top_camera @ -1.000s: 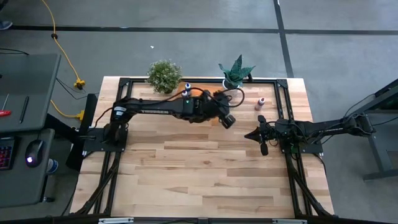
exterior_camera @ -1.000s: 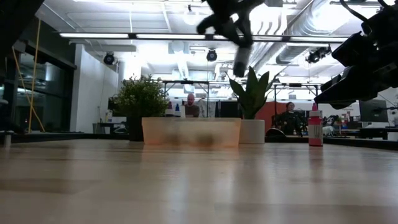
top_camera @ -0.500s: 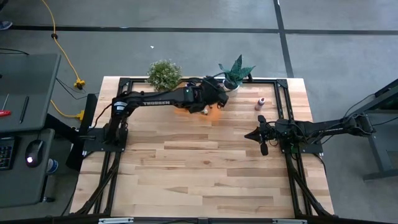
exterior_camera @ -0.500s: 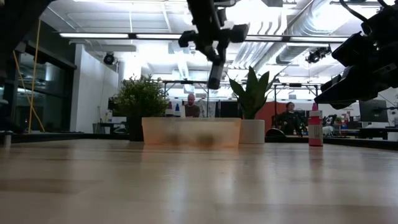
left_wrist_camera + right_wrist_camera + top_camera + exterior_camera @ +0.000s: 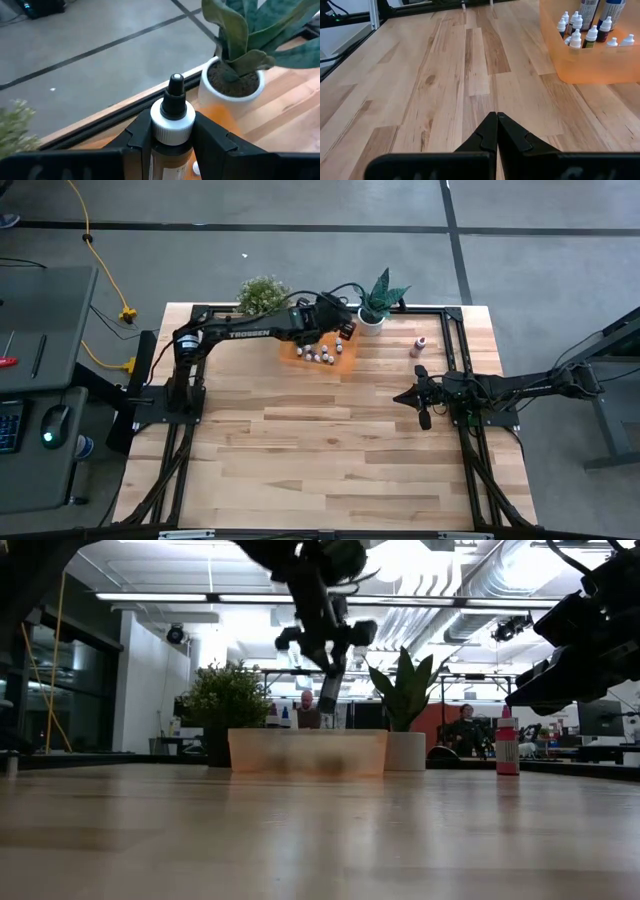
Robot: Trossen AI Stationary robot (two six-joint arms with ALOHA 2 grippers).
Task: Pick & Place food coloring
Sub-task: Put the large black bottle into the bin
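Bushy potted plant (image 5: pixel 263 296), spiky plant in white pot (image 5: pixel 377 301), wooden table (image 5: pixel 320 450)

From where I sit this reads as a robotics lab inside an open-plan office. The wooden counter (image 5: pixel 330 450) stands on bare grey concrete floor (image 5: pixel 300 260) marked with dark tape lines, a yellow cable (image 5: pixel 95 255) trailing across it. Beside it is a desk (image 5: pixel 40 380) with a mouse (image 5: pixel 58 420) (a keyboard edge too). Across the room I see exposed ceiling ducts (image 5: pixel 470 600), strip lights (image 5: pixel 180 597) and people seated at monitors (image 5: pixel 465 730)
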